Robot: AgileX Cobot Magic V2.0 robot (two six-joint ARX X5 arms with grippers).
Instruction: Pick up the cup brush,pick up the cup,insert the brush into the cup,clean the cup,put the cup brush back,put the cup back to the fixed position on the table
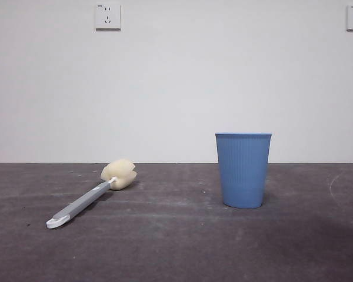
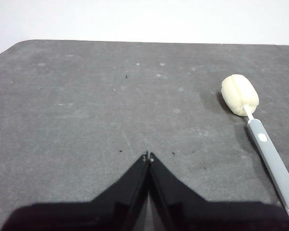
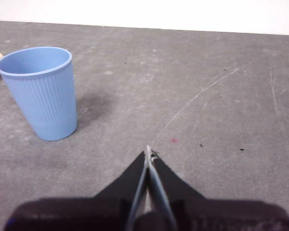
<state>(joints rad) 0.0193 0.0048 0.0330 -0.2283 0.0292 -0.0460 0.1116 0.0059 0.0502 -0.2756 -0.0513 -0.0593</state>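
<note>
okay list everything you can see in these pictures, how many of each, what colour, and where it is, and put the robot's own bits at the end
cup brush: one, grey handle with white tip and cream-yellow sponge head, lying flat on the table, apart from the cup.
cup: one, blue, ribbed, standing upright on the table, open end up, nothing seen inside in the right wrist view.
table: one, dark grey, scuffed, carries both things.
wall sockets: two, white, high on the white wall behind the table.
left gripper: one, black, jaws shut, above bare table, the brush off to one side.
right gripper: one, black, jaws shut, above bare table, the cup off to one side.
</note>
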